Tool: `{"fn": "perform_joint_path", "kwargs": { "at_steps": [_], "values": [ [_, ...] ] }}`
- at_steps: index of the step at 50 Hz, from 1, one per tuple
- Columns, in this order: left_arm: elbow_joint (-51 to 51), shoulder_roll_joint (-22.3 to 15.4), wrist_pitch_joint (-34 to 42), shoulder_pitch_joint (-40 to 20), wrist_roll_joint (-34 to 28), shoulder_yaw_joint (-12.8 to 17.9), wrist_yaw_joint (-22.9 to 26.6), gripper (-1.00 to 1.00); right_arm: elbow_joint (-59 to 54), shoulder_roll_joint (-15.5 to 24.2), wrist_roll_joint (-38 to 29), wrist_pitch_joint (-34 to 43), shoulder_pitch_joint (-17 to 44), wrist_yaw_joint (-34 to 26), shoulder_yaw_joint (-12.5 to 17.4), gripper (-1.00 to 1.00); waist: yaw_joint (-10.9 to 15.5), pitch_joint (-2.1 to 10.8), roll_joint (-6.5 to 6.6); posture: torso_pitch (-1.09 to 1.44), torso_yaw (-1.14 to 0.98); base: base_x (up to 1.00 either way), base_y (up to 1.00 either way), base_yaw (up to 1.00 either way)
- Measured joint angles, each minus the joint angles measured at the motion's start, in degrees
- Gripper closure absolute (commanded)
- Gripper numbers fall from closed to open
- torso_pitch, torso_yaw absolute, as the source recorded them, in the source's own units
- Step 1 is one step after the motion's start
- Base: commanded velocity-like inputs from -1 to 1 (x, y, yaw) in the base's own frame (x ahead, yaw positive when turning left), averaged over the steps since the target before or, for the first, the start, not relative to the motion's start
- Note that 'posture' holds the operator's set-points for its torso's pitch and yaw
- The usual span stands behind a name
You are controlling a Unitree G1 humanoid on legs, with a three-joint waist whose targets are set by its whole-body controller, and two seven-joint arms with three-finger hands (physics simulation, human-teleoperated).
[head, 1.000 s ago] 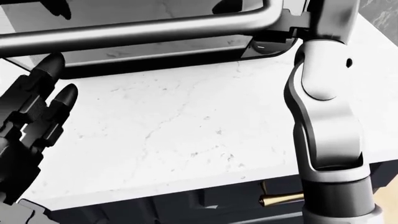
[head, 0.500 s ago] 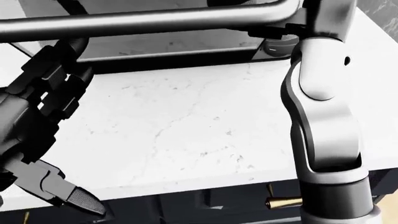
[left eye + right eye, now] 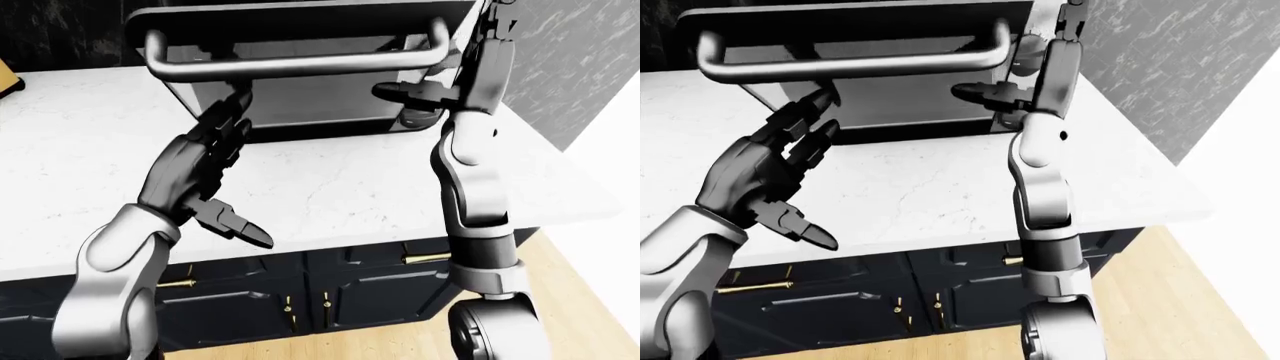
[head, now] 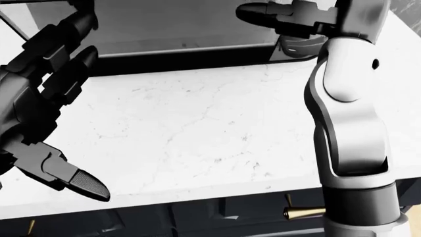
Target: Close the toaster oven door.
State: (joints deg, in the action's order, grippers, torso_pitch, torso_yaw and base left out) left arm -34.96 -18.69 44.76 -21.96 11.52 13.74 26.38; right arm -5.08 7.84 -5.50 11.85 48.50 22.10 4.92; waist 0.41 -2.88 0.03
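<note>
The toaster oven (image 3: 300,15) stands at the top of the white counter (image 3: 330,187). Its glass door (image 3: 310,101) hangs partly open, tilted up, with the grey bar handle (image 3: 300,66) along its upper edge. My left hand (image 3: 225,150) is open beneath the door. The fingertips (image 3: 237,105) reach the door's lower face, and the thumb (image 3: 245,231) points down and to the right. My right hand (image 3: 410,94) is open at the door's right end, its fingers (image 4: 260,12) pointing left under the handle's corner.
Dark cabinet doors with brass pulls (image 3: 425,259) sit below the counter's near edge. A wooden floor (image 3: 570,300) shows at the lower right. A dark marbled wall (image 3: 570,60) rises on the right. My right forearm (image 4: 345,113) stands upright over the counter.
The door has swung upward, and its handle has left the top of the head view. My left hand rose and opened against the door's underside. The right hand's fingers now show at the top.
</note>
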Motion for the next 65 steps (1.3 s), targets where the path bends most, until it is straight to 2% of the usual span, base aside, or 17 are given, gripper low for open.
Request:
{"fn": "perform_joint_path", "kwargs": {
  "at_steps": [15,24,40,65],
  "values": [
    [5.3,-0.7,-5.0,-2.4,-1.4,-0.9,0.5,-1.00,1.3,0.0,1.5,0.1,-1.0,-0.8,-0.1,-1.00,0.0,0.21,0.08,0.00,0.00,0.00,0.00,0.00],
    [11.6,-2.4,-6.7,-6.8,-1.9,-1.2,1.1,-1.00,1.6,0.0,1.8,0.4,-1.1,-0.7,0.0,-1.00,-0.1,0.18,0.09,0.00,0.00,0.00,0.00,0.00],
    [15.2,-2.9,-9.4,-8.6,-2.8,-1.7,1.8,-1.00,2.2,0.4,2.7,1.6,-1.2,-0.1,0.4,-1.00,-0.1,0.17,0.18,0.00,0.00,0.00,0.00,0.00],
    [28.4,-3.8,-17.9,-14.3,-5.7,-3.2,3.8,-1.00,2.6,0.6,3.2,2.0,-1.3,-0.3,0.4,-1.00,-0.1,0.24,0.30,0.00,0.00,0.00,0.00,0.00]
  ]
}}
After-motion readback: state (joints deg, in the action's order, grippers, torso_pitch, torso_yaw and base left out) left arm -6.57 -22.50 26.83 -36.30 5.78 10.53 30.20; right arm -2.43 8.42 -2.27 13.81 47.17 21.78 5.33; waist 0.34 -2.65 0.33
